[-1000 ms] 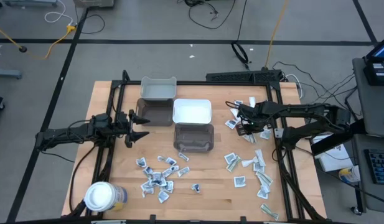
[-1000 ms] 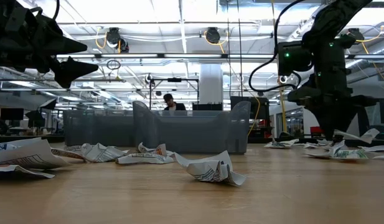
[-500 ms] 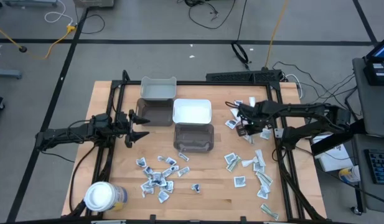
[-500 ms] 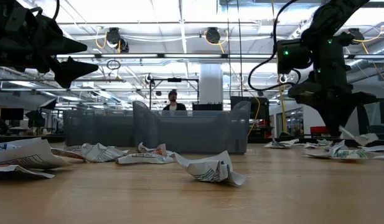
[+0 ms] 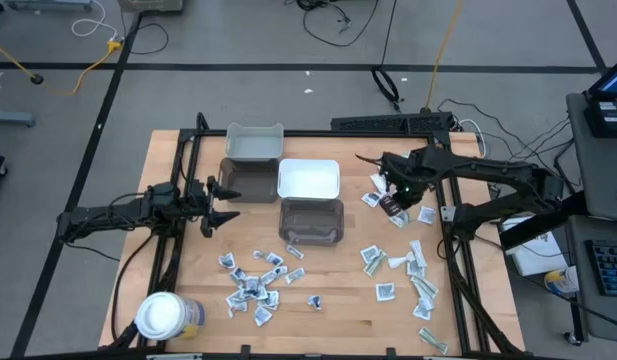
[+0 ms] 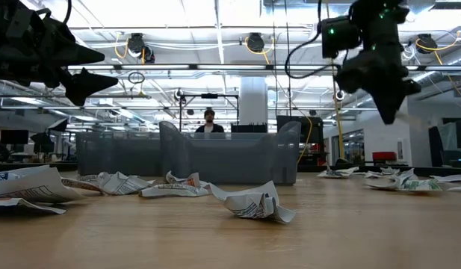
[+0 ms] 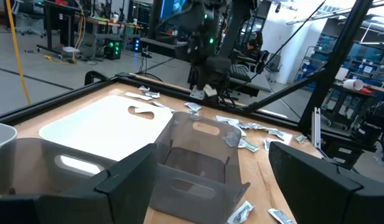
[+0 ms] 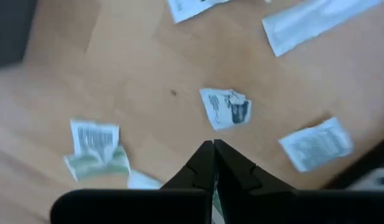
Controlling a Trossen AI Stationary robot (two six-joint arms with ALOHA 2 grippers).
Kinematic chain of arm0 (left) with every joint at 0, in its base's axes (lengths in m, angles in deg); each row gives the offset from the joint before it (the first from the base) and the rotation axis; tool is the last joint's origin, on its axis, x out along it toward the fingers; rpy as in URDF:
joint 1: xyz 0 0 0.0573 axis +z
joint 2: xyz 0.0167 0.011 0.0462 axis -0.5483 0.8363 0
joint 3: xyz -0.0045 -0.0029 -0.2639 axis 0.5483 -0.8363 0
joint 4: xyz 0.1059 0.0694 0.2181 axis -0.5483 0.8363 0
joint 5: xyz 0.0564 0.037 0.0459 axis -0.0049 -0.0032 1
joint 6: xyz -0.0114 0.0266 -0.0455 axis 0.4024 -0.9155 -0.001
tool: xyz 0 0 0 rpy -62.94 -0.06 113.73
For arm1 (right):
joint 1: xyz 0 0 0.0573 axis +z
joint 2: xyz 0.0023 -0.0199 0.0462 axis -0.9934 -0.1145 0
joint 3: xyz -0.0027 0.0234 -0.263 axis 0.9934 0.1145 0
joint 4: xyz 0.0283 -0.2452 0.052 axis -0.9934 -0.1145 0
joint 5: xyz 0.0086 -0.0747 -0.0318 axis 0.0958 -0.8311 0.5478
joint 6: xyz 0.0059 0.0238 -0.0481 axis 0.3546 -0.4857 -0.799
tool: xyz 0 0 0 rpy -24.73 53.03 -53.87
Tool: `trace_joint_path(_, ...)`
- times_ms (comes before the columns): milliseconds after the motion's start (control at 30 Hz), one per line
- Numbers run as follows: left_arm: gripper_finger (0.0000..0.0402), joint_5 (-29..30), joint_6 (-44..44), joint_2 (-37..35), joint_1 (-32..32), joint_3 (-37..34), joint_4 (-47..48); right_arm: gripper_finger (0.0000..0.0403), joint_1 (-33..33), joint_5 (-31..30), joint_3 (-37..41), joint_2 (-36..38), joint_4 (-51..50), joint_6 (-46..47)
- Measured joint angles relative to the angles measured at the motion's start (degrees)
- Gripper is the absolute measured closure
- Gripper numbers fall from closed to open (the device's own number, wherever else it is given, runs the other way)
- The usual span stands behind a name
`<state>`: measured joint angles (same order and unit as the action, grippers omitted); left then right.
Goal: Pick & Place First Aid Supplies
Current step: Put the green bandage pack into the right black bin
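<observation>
Wooden tabletop (image 5: 338, 300), framed in dark rails. Packets (image 5: 253, 285): one crumpled cluster in front of the bins, a second scatter (image 5: 413, 275) along the right side, narrow pale-green strips among it. Grey bins (image 5: 310, 220) and one white bin (image 5: 308, 179) stand mid-table; a white-lidded jar (image 5: 160, 315) sits at the near left corner. Right gripper (image 5: 392, 203): raised above the right-hand scatter, fingers (image 8: 207, 163) pressed together; whether a packet is pinched between them cannot be told. Left gripper (image 5: 216, 205): hovering left of the bins, fingers spread, holding nothing.
</observation>
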<state>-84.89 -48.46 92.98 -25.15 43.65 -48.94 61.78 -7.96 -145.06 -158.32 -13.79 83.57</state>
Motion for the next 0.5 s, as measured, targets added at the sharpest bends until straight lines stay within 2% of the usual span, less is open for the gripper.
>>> trace_joint_path(267,0.0091,0.0,0.0,0.0,0.0,0.0,0.0,0.0402,0.0,-0.2,-9.4,0.0,-11.0,-20.1)
trace_joint_path(500,0.0091,0.0,0.0,0.0,0.0,0.0,0.0,0.0402,2.2,-0.5,-11.2,0.0,-15.8,-36.6)
